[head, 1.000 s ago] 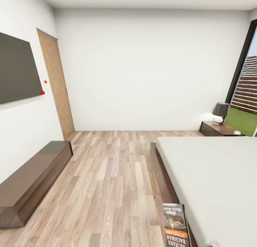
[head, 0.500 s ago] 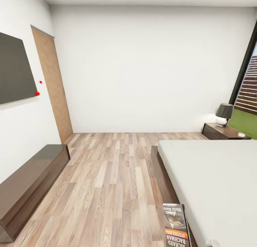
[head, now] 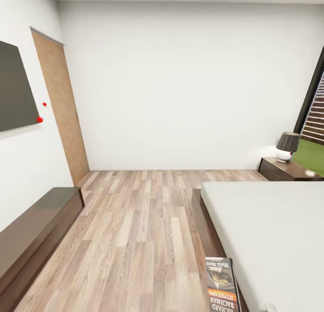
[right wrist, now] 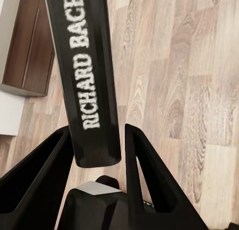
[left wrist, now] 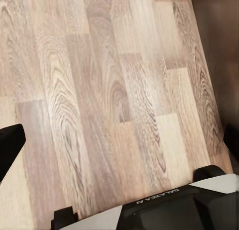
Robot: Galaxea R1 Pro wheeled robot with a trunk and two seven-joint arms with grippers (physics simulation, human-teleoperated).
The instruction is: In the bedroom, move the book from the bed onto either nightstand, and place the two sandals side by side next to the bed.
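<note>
From my head I see the book (head: 222, 285) low in view, over the floor (head: 144, 231) beside the bed (head: 270, 231); a nightstand (head: 288, 169) with a lamp (head: 287, 146) stands at the far wall, a bench (head: 31, 235) to my left. My left wrist looks down on planks; I cannot tell how that hand stands. My right gripper (right wrist: 97, 145) clasps the book's spine between both fingers.

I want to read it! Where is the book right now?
The book is held in the right claw, its spine between the two fingers. In the head view it sits at the bottom, above the wood floor beside the bed.
</note>
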